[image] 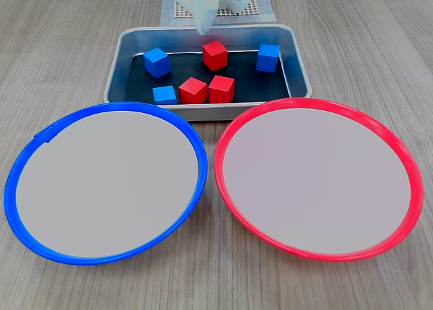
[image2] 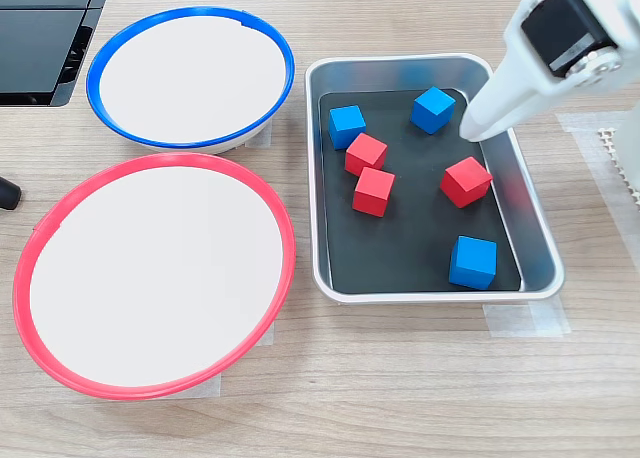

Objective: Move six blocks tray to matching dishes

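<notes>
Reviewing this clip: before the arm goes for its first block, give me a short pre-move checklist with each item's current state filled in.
1. All six blocks in the tray: ok. Three red, such as one red block, and three blue, such as one blue block, lie on its dark bottom.
2. Blue-rimmed dish free to receive: ok, nothing in it.
3. Red-rimmed dish free to receive: ok, nothing in it.
4. Gripper over the tray: ok, its tip hangs at the tray's far edge in a fixed view.
5. Gripper open for a grasp: not ok, the fingers are closed together.
6. Blocks separated enough to grasp: not ok for two red blocks that touch.
</notes>
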Controlling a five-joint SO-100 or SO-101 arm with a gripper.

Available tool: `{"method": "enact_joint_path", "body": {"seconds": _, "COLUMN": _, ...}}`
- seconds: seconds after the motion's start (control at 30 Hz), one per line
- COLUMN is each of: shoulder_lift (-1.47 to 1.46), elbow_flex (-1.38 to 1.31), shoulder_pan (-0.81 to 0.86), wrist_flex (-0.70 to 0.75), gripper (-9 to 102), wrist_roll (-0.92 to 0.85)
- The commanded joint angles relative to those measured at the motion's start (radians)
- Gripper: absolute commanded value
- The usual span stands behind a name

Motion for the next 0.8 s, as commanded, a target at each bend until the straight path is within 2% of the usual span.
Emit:
{"method": "enact_joint_path", "body": {"seconds": 0.0, "shoulder_lift": -0.281, "elbow_flex": -0.196, "shoulder_pan": -0.017, "wrist_flex": 0.081, "gripper": 10, "wrist_roll": -0.034}}
{"method": "enact_joint_path", "body": {"seconds": 0.03, "shoulder_lift": -0.374, "elbow_flex": -0.241, "shoulder_pan": -0.021, "wrist_flex": 0.077, "gripper": 13, "wrist_roll": -0.032}}
{"method": "enact_joint_path", "body": {"seconds": 0.2, "shoulder_lift": -0.606, "elbow_flex": -0.262, "shoulder_pan": -0.055, "wrist_flex": -0.011, "gripper": 16, "wrist_roll": -0.114}}
{"method": "enact_joint_path", "body": {"seconds": 0.47, "shoulder_lift": -0.647, "elbow_flex": -0.138, "shoulder_pan": -0.058, "wrist_flex": -0.206, "gripper": 16, "wrist_roll": -0.178}}
{"method": "enact_joint_path", "body": {"seconds": 0.57, "shoulder_lift": -0.640, "elbow_flex": -0.120, "shoulder_pan": -0.066, "wrist_flex": -0.219, "gripper": 0, "wrist_roll": -0.198}}
{"method": "enact_joint_path", "body": {"seconds": 0.67, "shoulder_lift": -0.646, "elbow_flex": -0.172, "shoulder_pan": -0.077, "wrist_flex": -0.195, "gripper": 0, "wrist_roll": -0.193}}
{"method": "enact_joint_path", "body": {"seconds": 0.77, "shoulder_lift": -0.721, "elbow_flex": -0.380, "shoulder_pan": -0.120, "wrist_flex": -0.152, "gripper": 0, "wrist_roll": -0.104}}
